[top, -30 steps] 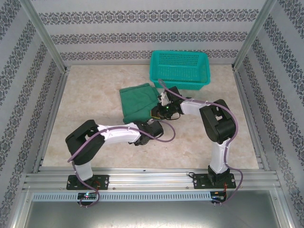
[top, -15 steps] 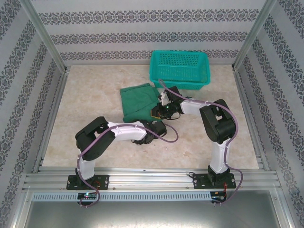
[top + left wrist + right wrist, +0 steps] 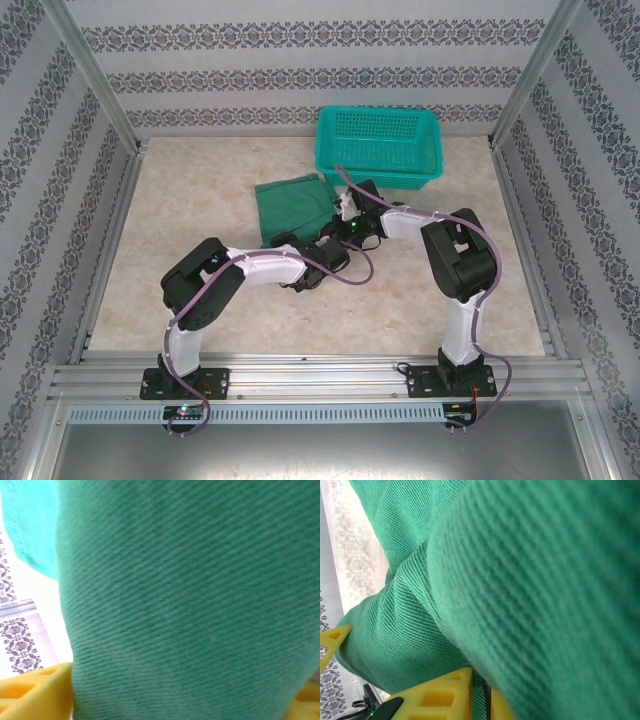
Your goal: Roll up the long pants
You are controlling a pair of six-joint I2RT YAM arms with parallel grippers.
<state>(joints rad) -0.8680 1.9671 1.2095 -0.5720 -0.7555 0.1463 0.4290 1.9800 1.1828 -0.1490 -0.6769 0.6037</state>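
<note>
The long pants point(image 3: 295, 203), plain dark green cloth, lie bunched on the table in front of the basket. My right gripper point(image 3: 338, 222) is at their right edge. In the right wrist view its yellow fingers point(image 3: 440, 697) stand almost together with a fold of the pants point(image 3: 485, 580) pinched between them. My left gripper point(image 3: 300, 243) is pressed against the pants' near edge. In the left wrist view the pants point(image 3: 190, 605) cover nearly everything, and yellow fingertips point(image 3: 35, 695) show far apart at both bottom corners, so it is open around the cloth.
A teal mesh basket point(image 3: 380, 172) stands just behind the pants. Metal frame posts and patterned walls close in the table. Bare marbled tabletop point(image 3: 180, 220) lies to the left.
My left arm has swung forward and right to the pants' near edge, and its jaws have widened. The pants' near edge has drawn back towards the basket. The right gripper has hardly moved.
</note>
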